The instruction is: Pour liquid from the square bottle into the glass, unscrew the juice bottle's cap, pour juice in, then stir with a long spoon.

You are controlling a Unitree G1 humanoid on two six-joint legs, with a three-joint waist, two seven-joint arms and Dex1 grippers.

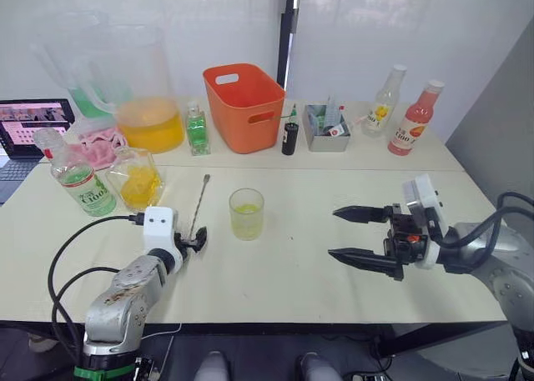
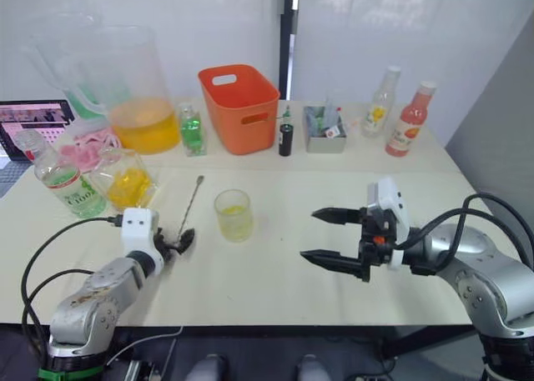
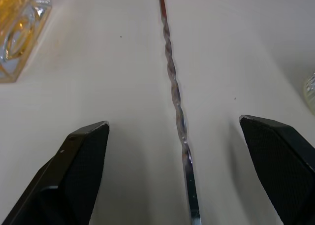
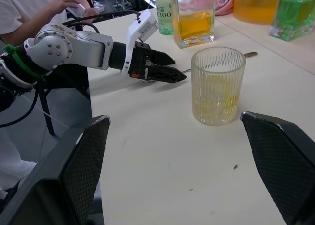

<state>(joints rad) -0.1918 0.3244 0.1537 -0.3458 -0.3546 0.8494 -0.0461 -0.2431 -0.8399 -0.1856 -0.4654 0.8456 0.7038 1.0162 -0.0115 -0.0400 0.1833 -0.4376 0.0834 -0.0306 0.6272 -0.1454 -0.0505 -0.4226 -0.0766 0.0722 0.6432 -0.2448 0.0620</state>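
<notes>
The long spoon [image 1: 198, 204] lies flat on the worktop [image 1: 334, 256], left of centre. Its long axis runs near-to-far with a slight lean to the right; the far tip sits level with the square bottle [image 1: 136, 179], and the near end reaches the left gripper [image 1: 193, 243]. In the left wrist view the twisted shaft [image 3: 173, 87] runs straight up the gap between the two black fingers [image 3: 74, 171], which stand wide apart on either side without touching it. So the left gripper is spread open astride the spoon's near end, its line of reach close to parallel with the shaft.

Just right of the spoon stands the glass [image 1: 246, 213], holding yellowish liquid to more than half its height. The square bottle, with yellow contents, stands to the far left of the spoon, and the juice bottle [image 1: 79, 181] with its C100 label stands just left of that, near the worktop's left edge.

The right gripper [image 1: 355, 233] hovers well to the right of the glass, its fingers also spread apart and pointing left toward it, holding nothing.

The left arm is plainly the nearer one to the spoon. Judging by the liquid already in the glass, stirring looks like the step in hand. Closing on the thin shaft would need the fingers brought down to worktop level.
</notes>
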